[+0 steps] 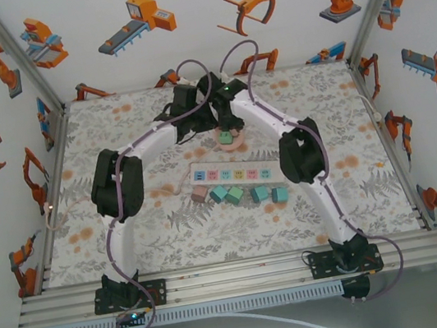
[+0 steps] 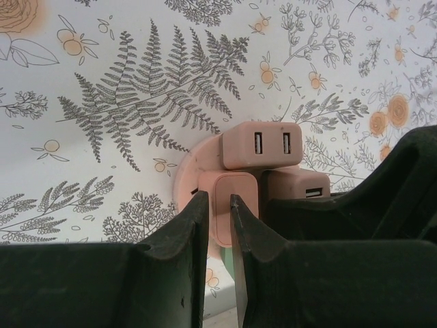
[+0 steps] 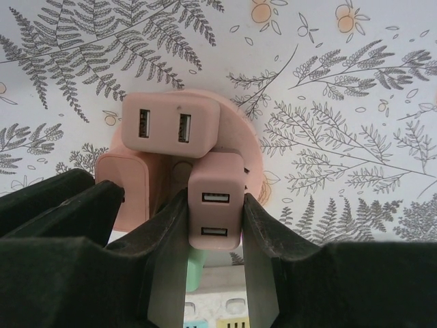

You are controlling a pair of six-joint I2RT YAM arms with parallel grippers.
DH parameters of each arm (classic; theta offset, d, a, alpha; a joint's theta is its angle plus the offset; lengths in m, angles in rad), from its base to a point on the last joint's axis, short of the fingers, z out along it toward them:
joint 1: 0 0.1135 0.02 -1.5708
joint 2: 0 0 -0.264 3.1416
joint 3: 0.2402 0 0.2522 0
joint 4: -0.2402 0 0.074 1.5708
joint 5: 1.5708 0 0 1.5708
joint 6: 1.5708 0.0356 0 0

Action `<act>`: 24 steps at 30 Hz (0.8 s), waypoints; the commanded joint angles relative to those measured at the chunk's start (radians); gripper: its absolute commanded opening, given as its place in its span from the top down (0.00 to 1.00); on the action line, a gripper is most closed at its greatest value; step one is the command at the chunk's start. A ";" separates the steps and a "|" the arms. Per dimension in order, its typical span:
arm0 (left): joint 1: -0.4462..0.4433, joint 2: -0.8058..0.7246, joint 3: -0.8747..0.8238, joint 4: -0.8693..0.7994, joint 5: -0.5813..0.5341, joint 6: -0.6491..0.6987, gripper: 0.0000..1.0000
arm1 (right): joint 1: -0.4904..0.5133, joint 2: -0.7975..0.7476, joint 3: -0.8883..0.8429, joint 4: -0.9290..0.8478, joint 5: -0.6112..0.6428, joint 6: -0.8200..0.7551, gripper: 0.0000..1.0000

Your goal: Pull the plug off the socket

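Grippers of both arms meet at the round pink socket (image 1: 227,137). It lies on the table (image 1: 351,110) at mid-width, nearer the far edge than the near edge. Three pink plugs stand in the socket. Read them left to right, as the right wrist view presents them.

Left plug (image 2: 235,184): the left gripper (image 2: 220,198) is closed, with its fingertips nearly together directly in front of this plug. The plug looks wider than the gap between the fingers, so you cannot tell whether they pinch it or only rest against it.

Middle plug (image 2: 261,145): it sits on the far side of the socket, between the two grippers and apart from both sets of fingers. Its two USB ports face the wrist cameras.

Right plug (image 3: 217,178): the right gripper (image 3: 215,198) is clamped on it, with one finger flat against each side. Its two USB ports show between the fingers. This plug stands just beside the middle plug.

Toward the near edge from the socket, a white power strip (image 1: 232,172) lies crosswise near the table centre. Five loose plugs (image 1: 234,196) lie in a row along its near side: one pink at the left end, the others teal or green.
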 commanded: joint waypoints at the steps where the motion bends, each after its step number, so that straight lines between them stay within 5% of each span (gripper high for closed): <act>1: -0.024 0.093 -0.070 -0.161 -0.046 0.067 0.77 | -0.035 -0.170 -0.121 0.210 -0.169 0.088 1.00; 9: -0.025 0.129 -0.069 -0.168 -0.052 0.076 0.77 | -0.005 -0.198 -0.110 0.216 -0.077 -0.015 1.00; 17: -0.030 0.121 -0.120 -0.126 -0.030 0.111 0.81 | -0.019 -0.252 -0.140 0.317 -0.159 -0.030 1.00; 20: -0.036 0.119 -0.125 -0.127 -0.053 0.125 0.81 | -0.016 -0.294 -0.207 0.386 -0.095 -0.029 1.00; 24: -0.038 0.117 -0.127 -0.119 -0.049 0.132 0.81 | 0.004 -0.254 -0.163 0.312 -0.115 -0.067 1.00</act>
